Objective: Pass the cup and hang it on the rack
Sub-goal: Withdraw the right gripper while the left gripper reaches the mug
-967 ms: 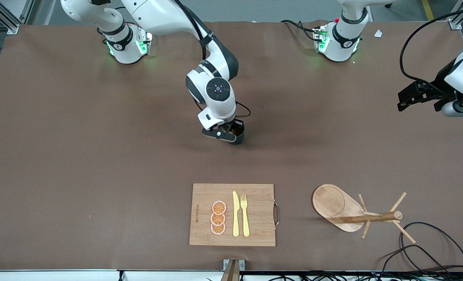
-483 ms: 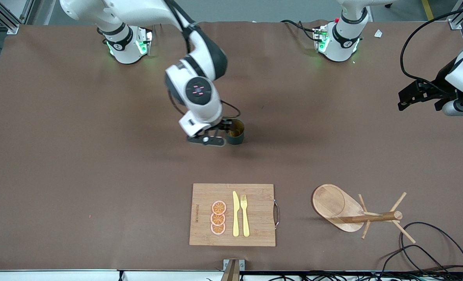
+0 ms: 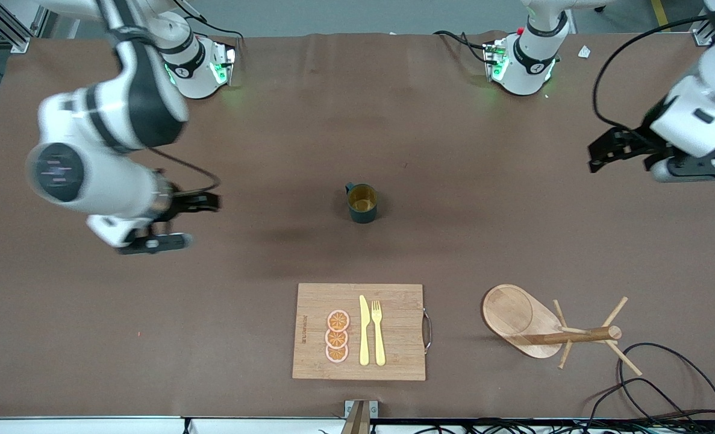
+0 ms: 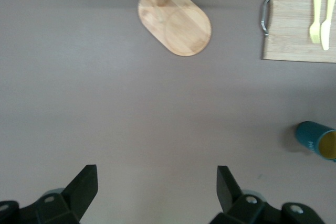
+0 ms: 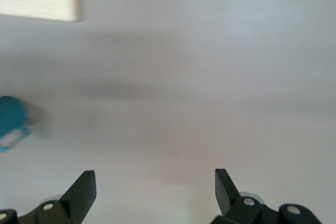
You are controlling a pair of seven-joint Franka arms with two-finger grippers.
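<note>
The dark teal cup (image 3: pixel 362 203) stands upright and alone in the middle of the table, its tan inside showing and its handle turned toward the robots' bases. It also shows in the left wrist view (image 4: pixel 316 139) and the right wrist view (image 5: pixel 10 119). My right gripper (image 3: pixel 199 222) is open and empty, well off the cup toward the right arm's end; bare table lies between its fingers (image 5: pixel 155 184). My left gripper (image 3: pixel 622 164) is open and empty over the left arm's end (image 4: pixel 157 182). The wooden rack (image 3: pixel 508 313) stands nearer the front camera, toward the left arm's end (image 4: pixel 176 22).
A bamboo cutting board (image 3: pixel 393 331) with a yellow knife, a fork and orange slices lies nearer the front camera than the cup (image 4: pixel 294 24). Black cables (image 3: pixel 664 386) loop beside the rack at the table's front edge.
My right gripper opened, left the cup standing on the table and swung away toward the right arm's end. My left gripper shifted slightly toward the table's middle.
</note>
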